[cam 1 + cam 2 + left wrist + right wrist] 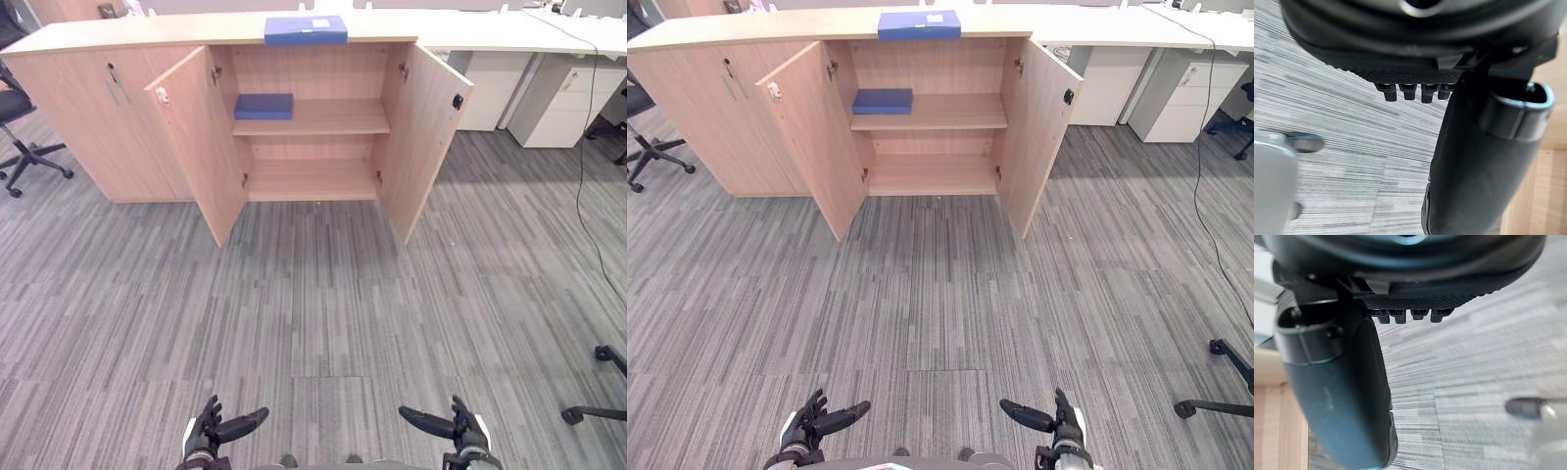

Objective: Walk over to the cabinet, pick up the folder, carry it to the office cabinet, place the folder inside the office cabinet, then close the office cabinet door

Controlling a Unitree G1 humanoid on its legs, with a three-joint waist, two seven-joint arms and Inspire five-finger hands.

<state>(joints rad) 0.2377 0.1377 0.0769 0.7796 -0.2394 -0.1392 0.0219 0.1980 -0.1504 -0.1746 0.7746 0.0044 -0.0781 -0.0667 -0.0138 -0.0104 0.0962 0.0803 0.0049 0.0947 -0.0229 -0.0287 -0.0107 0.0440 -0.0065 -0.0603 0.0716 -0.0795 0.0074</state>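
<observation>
While I stood well back from the cabinet [127, 127], the step in hand was, by my reading, the first one: the walk-up. Open carpet floor [313, 313] lay between me and the cabinet front.

1. Robot hand state. The left robot hand [211, 428] and the right robot hand [460, 428] hung low at the near edge of the eye views. Each had its fingers loosely spread and its thumb turned inward. Neither held anything.

2. Location of the task's thing. The folder [306, 29] lay flat on the top surface [147, 34] of the cabinet, directly above the open compartment and near the front edge.

3. Cabinet state. The left door [196, 137] and the right door [426, 132] both stood swung outward. A second folder [264, 106] lay at the left end of the upper shelf [333, 119]. The lower shelf [309, 181] was bare.

4. Appearance of the task's thing. The folder was a blue, flat, box-type rectangle, with a pale label on its upper face toward the right. Its spine thickness looked moderate, though from that range I could not judge it firmly.

5. Next move. The approach called for a straight walk between the two door edges, stopping within arm's reach of the top surface. Both robot hands then had to be raised to folder height. A grip from both short sides seemed the safer option for a rigid flat item.
</observation>
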